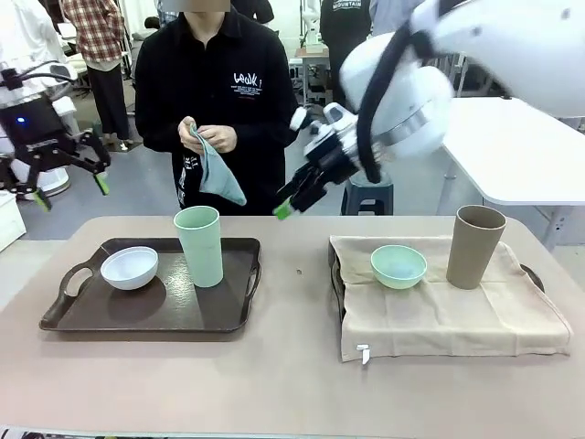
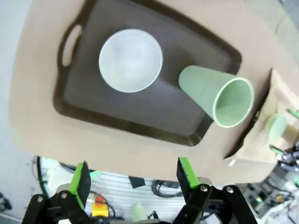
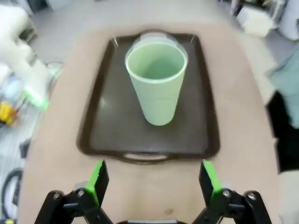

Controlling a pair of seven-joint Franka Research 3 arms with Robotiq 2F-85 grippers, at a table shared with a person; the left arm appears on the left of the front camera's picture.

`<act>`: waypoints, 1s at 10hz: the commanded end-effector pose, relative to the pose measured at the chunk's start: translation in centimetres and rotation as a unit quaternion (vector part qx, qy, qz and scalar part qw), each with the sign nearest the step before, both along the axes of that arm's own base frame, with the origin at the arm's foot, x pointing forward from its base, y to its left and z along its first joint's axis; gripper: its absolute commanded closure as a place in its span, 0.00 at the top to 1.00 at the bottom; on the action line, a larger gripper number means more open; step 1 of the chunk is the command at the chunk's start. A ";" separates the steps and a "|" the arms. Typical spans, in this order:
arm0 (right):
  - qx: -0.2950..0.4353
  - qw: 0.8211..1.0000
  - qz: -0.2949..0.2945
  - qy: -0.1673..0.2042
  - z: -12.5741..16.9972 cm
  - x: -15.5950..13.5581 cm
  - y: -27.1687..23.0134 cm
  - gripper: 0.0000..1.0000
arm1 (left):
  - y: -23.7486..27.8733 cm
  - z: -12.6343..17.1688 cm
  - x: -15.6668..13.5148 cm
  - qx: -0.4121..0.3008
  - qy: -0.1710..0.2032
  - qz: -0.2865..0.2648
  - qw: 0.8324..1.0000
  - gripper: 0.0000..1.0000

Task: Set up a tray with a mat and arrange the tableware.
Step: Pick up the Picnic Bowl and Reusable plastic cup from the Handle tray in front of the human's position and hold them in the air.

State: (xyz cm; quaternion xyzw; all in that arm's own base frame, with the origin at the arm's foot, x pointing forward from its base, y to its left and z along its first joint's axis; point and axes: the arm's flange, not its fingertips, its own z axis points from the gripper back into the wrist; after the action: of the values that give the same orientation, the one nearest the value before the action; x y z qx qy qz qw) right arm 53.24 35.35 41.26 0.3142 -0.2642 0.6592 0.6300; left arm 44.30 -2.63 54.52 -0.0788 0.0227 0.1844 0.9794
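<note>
A dark brown tray (image 1: 91,315) on the table's left holds a white bowl (image 1: 129,267) and a tall mint green cup (image 1: 199,245). On the right, a beige mat (image 1: 439,315) covers a second tray, with a mint green bowl (image 1: 398,266) and a taupe cup (image 1: 475,247) on it. My left gripper (image 1: 71,190) hangs open high over the near edge of the table's left part, in front of the tray (image 2: 154,116), white bowl (image 2: 131,60) and mint cup (image 2: 217,95). My right gripper (image 1: 294,199) is open in mid-air over the table's middle, facing the mint cup (image 3: 157,81).
A person stands at the far side holding a grey-blue cloth (image 1: 218,172) in both hands. A bare strip of table lies between the two trays and along the near edge. A white table (image 1: 521,146) stands behind on the right.
</note>
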 end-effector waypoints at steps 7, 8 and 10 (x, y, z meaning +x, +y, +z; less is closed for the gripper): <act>-0.019 0.999 0.031 -0.034 -1.8 0.8 2.7 1.00 | -1.0 -0.7 3.1 -0.010 0.007 -0.022 1.000 0.96; -0.006 0.999 0.034 -0.043 -1.9 1.9 3.2 1.00 | -0.8 -1.6 4.4 -0.020 0.005 -0.060 0.998 0.96; 0.014 0.995 0.086 -0.045 -3.2 3.0 4.4 1.00 | -0.5 -3.4 5.3 0.025 0.007 -0.100 0.995 0.96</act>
State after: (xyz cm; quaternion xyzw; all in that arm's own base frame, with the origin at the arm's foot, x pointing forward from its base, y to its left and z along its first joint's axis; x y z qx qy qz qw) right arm 55.22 39.34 38.71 0.3036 -0.2737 0.7057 0.5787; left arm 48.66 -3.65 51.47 -0.0773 0.0413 0.1085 0.9902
